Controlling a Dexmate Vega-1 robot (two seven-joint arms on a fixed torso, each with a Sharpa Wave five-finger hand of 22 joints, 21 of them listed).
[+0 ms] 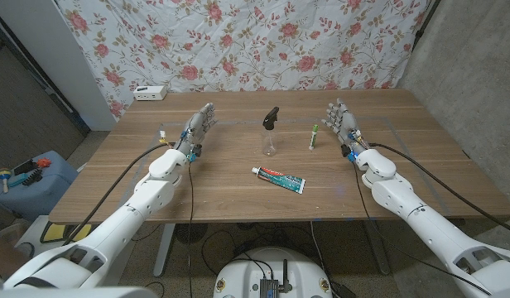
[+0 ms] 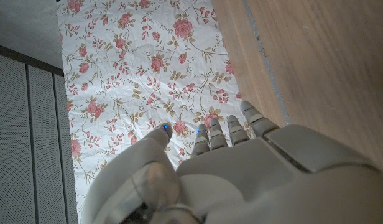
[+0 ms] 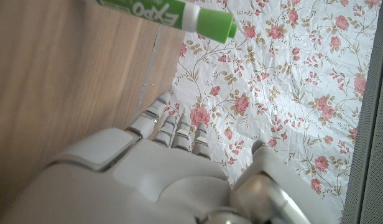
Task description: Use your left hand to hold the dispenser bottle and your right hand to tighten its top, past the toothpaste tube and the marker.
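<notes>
On the bench, both hands wait with fingers apart: left hand, right hand. The dispenser bottle stands upright between them, behind the toothpaste tube, beside the marker. A careless reach could topple it.

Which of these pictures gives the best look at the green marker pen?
The right wrist view: the marker is close enough there to read part of its label and see its green cap, though it is cut off at the edge. The head view shows the whole marker lying on the table, but small.
</notes>
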